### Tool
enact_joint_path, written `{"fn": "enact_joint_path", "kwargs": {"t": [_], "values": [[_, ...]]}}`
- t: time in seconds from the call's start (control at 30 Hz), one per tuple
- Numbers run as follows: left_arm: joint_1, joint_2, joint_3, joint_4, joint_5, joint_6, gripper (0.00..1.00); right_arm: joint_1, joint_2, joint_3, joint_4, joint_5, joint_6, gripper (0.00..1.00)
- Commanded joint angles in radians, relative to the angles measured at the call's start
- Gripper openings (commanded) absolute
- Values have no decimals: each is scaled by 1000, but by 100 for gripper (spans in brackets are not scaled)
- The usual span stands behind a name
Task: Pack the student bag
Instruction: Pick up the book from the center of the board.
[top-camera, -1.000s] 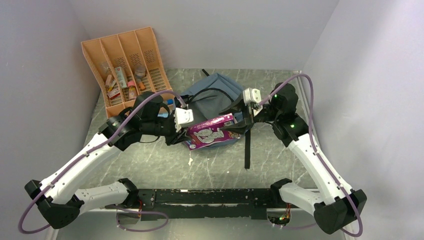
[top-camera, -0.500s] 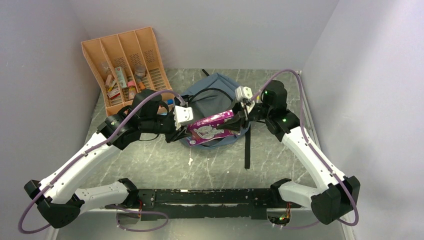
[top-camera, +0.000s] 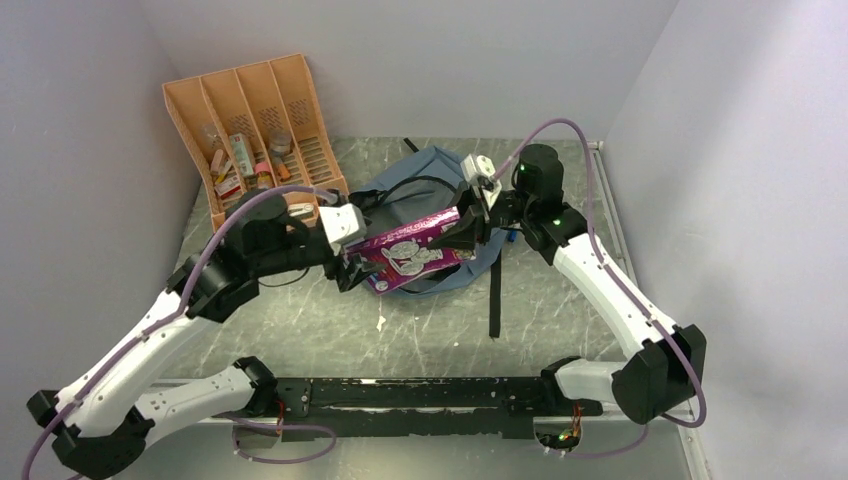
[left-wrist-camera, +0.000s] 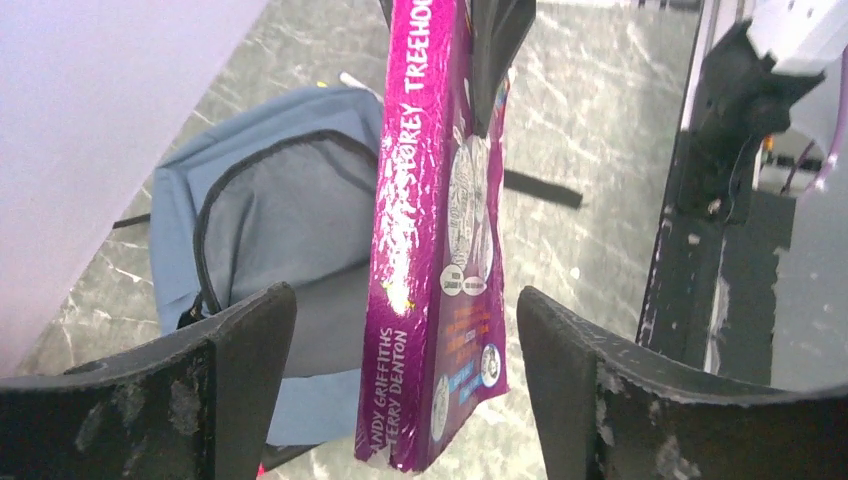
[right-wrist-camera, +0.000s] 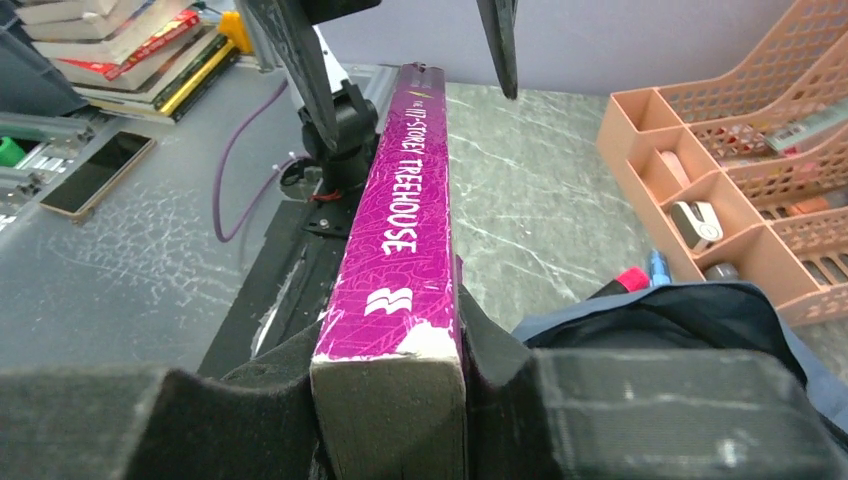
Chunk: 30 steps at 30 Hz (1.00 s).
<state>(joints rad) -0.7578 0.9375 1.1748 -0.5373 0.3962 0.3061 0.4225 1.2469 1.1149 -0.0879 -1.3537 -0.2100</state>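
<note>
Lighting is even and diffuse from overhead. Faint soft shadows lie on the counter (top-camera: 430, 330). The glossy book (left-wrist-camera: 420, 250) carries glare streaks. Wrist-view foreground at 6 o'clock is blurred.

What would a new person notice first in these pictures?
A bright purple book hangs over the open student bag, mid-table. The right gripper clamps one end; the left gripper stands open around the other. An orange organizer sits back left.

Top camera looks down; close wrist cameras share the book (left-wrist-camera: 430, 300).
</note>
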Motion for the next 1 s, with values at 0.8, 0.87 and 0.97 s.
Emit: {"fn": "enact_joint_path", "kwargs": {"t": [0.8,0.87,0.97], "values": [[-6,-113,-258,691,237,-465,63,2,-162,-93,843,119,601,0],[-5,-104,-256,699,254,-470,53,2,-159,-85,832,105,605,0],[-6,-103,-254,696,256,-470,43,3,-167,-80,797,106,576,0]]}}
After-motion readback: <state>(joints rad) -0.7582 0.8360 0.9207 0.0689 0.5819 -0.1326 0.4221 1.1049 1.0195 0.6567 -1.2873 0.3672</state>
